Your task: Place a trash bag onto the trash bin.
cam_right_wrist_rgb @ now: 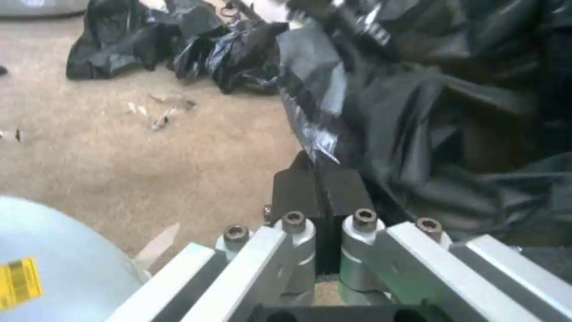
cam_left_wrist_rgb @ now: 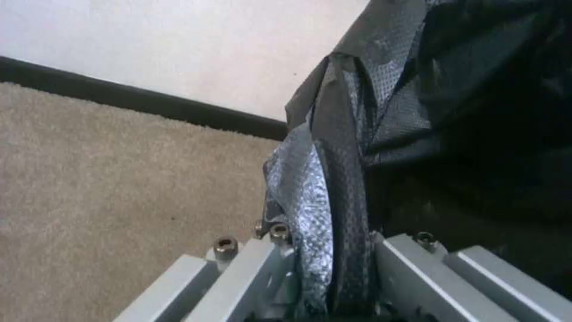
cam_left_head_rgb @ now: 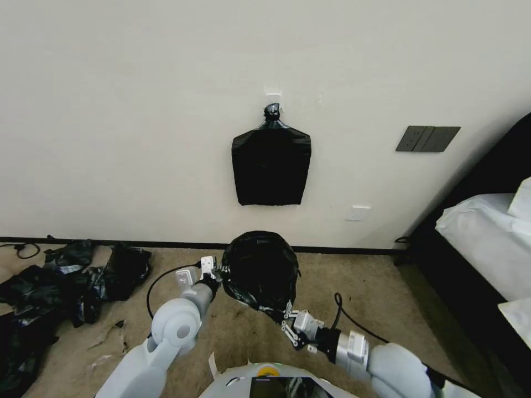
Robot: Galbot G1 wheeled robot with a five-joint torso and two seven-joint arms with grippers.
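The robot stands in front of the wall with the trash bag (cam_left_head_rgb: 260,271) held up between its two arms, low over the carpet (cam_left_head_rgb: 354,287). The left tool (cam_left_head_rgb: 214,272) pinches the bag's edge on one side; in the left wrist view a fold of shiny film (cam_left_wrist_rgb: 325,214) is squeezed tight between its fingers. The right tool (cam_left_head_rgb: 289,321) is clamped shut on the near lower edge of the bag — its dark pads (cam_right_wrist_rgb: 319,197) are pressed together with the plastic running out from them.

The bag looks puffed out and round, like a dark ball. I cannot see any white bin under it, so I cannot tell if the bag is already over the bin or just hanging in the air.

To me this looks like the spreading step — the mouth is being pulled wide. The next move would need the left tool to keep hold while the right one lets go of the bag's edge and grips it again so the thin film does not slip or rip.

A flat black bundle (cam_left_head_rgb: 271,163) hangs on the wall, and a heap of black bags (cam_left_head_rgb: 72,276) lies on the floor to the left.
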